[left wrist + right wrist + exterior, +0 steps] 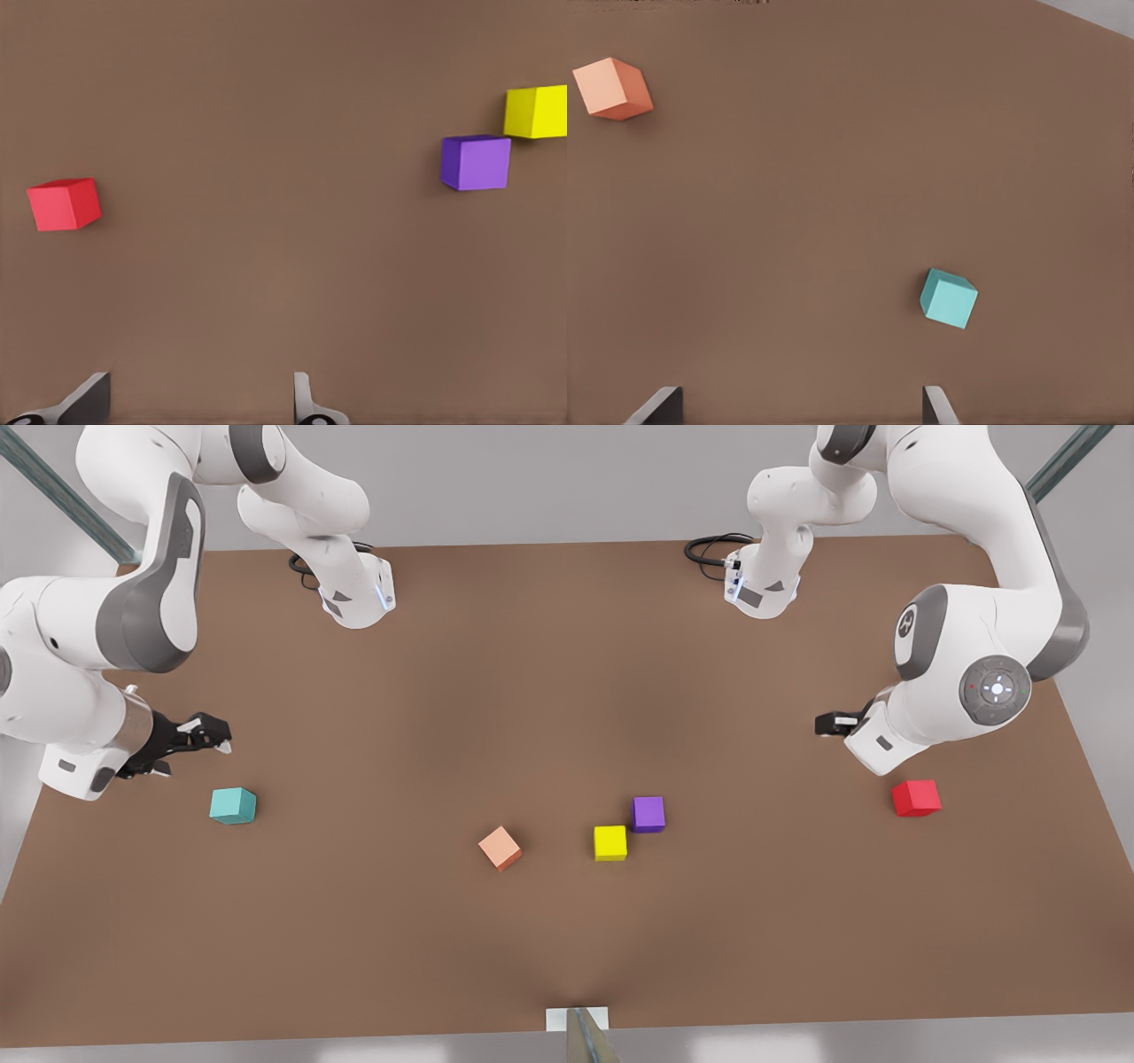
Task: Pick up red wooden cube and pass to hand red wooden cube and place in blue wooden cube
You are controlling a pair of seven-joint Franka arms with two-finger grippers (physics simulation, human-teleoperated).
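Both hands are held low above the brown surface (567,691), fingers apart, nothing gripped.
The left hand (828,724) is poised near the red wooden cube (916,797); the right hand (199,737) near the blue wooden cube (233,805), both cubes lying flat, slightly turned.

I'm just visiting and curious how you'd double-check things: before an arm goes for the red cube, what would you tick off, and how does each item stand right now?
1. Red wooden cube free on the table, nothing touching it: ok.
2. Left gripper open and empty, beside the red cube at the front view's right: ok.
3. Left gripper lined up over the red cube: not ok, the cube sits off to one side.
4. Right gripper, the hand, open and empty, waiting near the blue wooden cube: ok.
5. Blue wooden cube's top bare: ok.
6. Salmon cube, yellow cube, purple cube away from both: ok.
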